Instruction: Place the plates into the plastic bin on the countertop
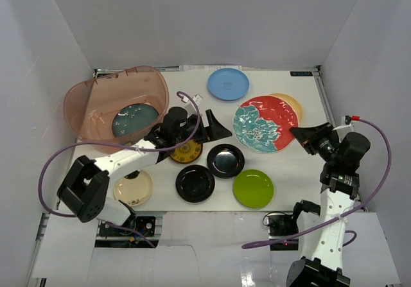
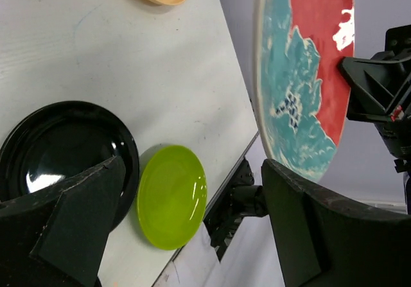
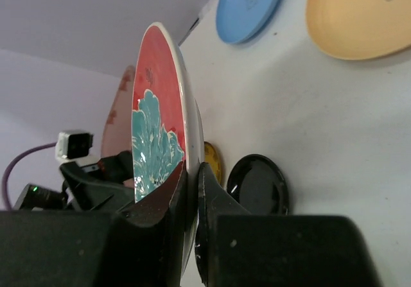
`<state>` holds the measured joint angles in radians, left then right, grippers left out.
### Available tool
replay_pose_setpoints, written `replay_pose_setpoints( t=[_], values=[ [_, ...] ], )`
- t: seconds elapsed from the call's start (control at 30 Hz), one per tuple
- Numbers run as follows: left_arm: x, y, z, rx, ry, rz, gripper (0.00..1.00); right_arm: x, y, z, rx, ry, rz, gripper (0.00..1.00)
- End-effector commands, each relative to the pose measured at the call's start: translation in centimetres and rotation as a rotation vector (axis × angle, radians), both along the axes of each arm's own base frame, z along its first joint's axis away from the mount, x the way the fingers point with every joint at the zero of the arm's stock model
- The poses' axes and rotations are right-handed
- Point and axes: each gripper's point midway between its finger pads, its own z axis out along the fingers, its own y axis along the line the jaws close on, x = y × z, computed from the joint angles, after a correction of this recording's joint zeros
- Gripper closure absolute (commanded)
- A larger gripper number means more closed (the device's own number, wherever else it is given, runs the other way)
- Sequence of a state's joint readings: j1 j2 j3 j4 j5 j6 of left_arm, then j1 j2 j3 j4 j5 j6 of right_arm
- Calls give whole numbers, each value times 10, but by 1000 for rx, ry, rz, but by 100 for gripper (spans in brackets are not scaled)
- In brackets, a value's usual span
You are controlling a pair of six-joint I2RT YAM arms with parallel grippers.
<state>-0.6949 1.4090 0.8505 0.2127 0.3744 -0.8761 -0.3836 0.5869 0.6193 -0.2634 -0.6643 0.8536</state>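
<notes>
My right gripper [image 1: 300, 135] [image 3: 191, 191] is shut on the rim of the red-and-teal plate [image 1: 264, 123] [image 3: 157, 120], which it holds tilted up above the countertop [image 1: 289, 165]. My left gripper [image 1: 212, 125] [image 2: 192, 235] is open and holds nothing, between the plastic bin [image 1: 96, 104] and that plate [image 2: 302, 88]. A dark teal plate [image 1: 135, 120] lies in the bin. On the countertop lie a light blue plate [image 1: 228, 83], an orange-yellow plate [image 1: 292, 103], a yellow-patterned plate [image 1: 187, 152], two black plates [image 1: 225, 160] [image 1: 195, 183], a lime green plate [image 1: 253, 188] and a cream plate [image 1: 133, 188].
White walls close in the countertop on three sides. The left arm's purple cable [image 1: 189, 101] loops above the left gripper. The left arm's forearm lies across the space between the bin and the cream plate.
</notes>
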Motion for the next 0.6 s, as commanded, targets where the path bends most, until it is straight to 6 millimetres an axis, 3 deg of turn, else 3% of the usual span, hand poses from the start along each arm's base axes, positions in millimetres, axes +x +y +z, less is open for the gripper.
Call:
replay_pose_setpoints(
  t=[0.0,0.13,0.23,0.4,0.47,0.5,0.57],
  values=[
    [5,-23,43,-128,-89,-83,2,-5,25,56,35,-210,146,92],
    [14,-35,43,-150,-104,-101,7,-3,31,45,51,-208,166,92],
    [13,-34,52,-195,-140,-99,11,-1,37,34,52,-193,185,92],
    [14,-33,47,-198,-140,-89,18,0,51,23,70,-184,221,92],
    [15,-30,44,-168,-153,-77,18,1,51,29,52,-205,227,92],
    [21,-23,28,-94,-115,-25,17,1,53,33,57,-215,242,92],
    [39,-4,15,-4,-101,79,14,2,53,47,80,-252,244,92]
  ],
)
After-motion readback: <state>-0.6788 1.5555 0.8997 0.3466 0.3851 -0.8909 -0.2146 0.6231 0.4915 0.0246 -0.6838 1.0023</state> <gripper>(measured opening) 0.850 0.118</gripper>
